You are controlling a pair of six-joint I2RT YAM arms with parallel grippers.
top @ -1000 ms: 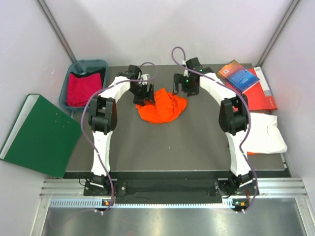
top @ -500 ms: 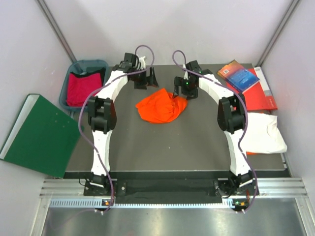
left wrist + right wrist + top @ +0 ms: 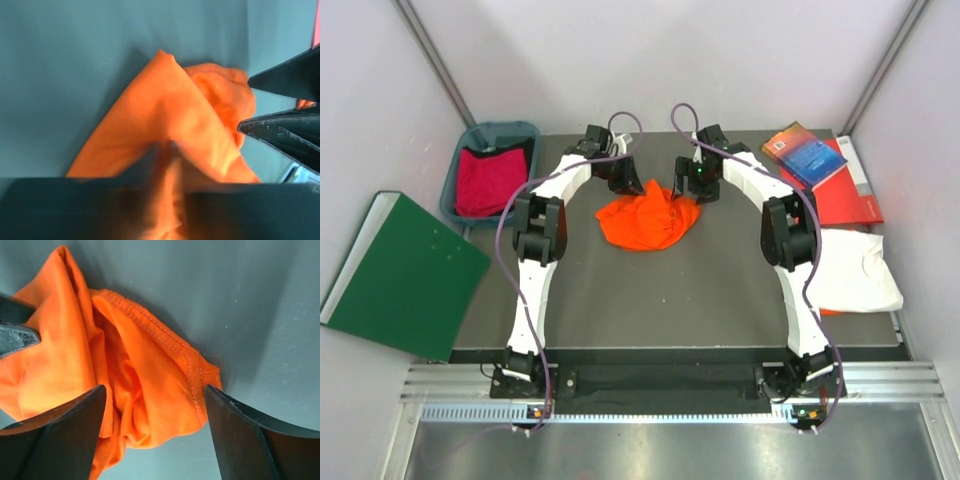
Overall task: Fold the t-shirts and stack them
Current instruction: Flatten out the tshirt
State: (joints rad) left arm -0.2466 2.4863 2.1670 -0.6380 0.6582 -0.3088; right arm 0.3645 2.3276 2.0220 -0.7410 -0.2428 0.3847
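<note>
**Orange t-shirt: far-edge pickup with both arms**

Orange t-shirt (image 3: 648, 220) is lying crumpled in a low heap on the far middle part of the table (image 3: 720, 300), unfolded. Its long axis is running left to right across the overhead view. No arm is lifting it clear of the surface.

Both arms are reaching to the far edge of the heap, the left one near its middle and the right one at its right end.

- The left gripper (image 3: 625, 182) is sitting at the middle of the far edge. Its wrist view is blurring, and orange cloth is showing between the finger bases. Whether the jaws are pinching the cloth cannot be told.
- The right gripper (image 3: 155, 390) is hovering over the far-right end with its jaws standing wide apart, gripping nothing. The jaws are straddling a bunched fold, and a stitched hem (image 3: 170, 347) is running between them.

The left jaws are nearly shut while the right jaws are still wide open, so the coming move is likely depending on each gripper taking its own part of the edge. The right jaws are needing to descend and close on the hem fold.

A white t-shirt (image 3: 860, 270) is lying at the right edge, and a crimson t-shirt (image 3: 488, 180) is resting in the bin (image 3: 500, 130) at far left.
</note>
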